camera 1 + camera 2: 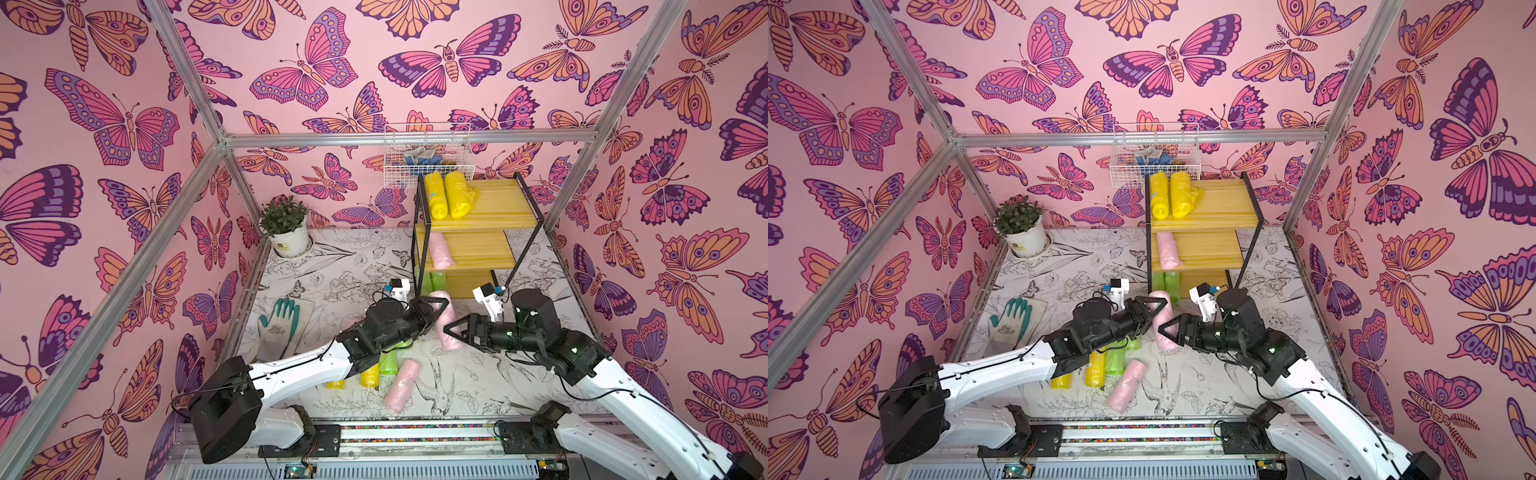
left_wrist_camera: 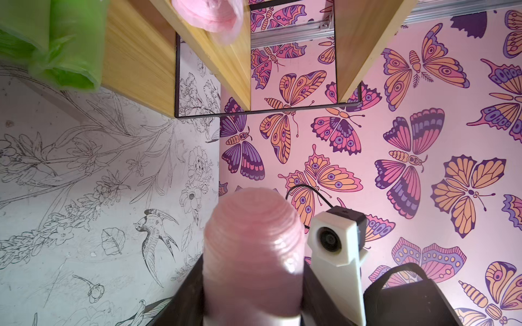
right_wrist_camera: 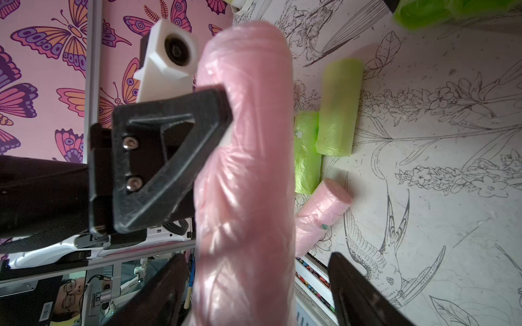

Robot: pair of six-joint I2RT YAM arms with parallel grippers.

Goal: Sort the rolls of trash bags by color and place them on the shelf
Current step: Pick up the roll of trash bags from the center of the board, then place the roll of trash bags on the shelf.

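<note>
Glove [image 1: 279, 322] lies flat; plant [image 1: 286, 228] and basket [image 1: 399, 176] stand behind.

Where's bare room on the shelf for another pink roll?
Middle board: bare right of its pink roll. Top board: bare right of the yellow rolls. Crowded: table front, loose rolls under the left arm.

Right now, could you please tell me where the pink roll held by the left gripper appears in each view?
Both top views: pink roll at centre, in the left gripper, in front of the shelf.
Left wrist: middle foreground, shelf beyond.
Right wrist: fills the middle, close up.
Landmark: the shelf, unclear in the right wrist view.
</note>
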